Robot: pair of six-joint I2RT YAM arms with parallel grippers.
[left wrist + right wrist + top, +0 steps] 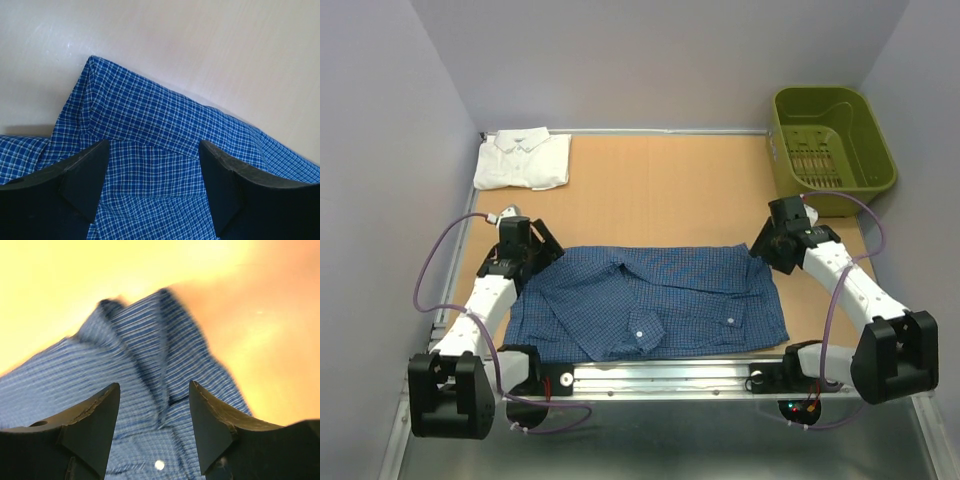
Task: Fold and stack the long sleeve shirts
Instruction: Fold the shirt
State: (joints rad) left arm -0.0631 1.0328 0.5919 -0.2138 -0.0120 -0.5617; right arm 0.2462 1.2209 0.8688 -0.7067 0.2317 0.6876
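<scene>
The left end effector (544, 244) and right end effector (766, 247) — both spread open, released — sat at far corners of the dark blue shirt (650, 300).

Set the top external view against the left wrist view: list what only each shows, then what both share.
Only top external: the folded white shirt at the far left corner, the green basket at the far right, the right pincer at the right edge of the blue shirt. Only left wrist: the fine check weave and a doubled-over fold at the cloth's corner. Both: the blue shirt, the left pincer open over it, the tan table.
</scene>
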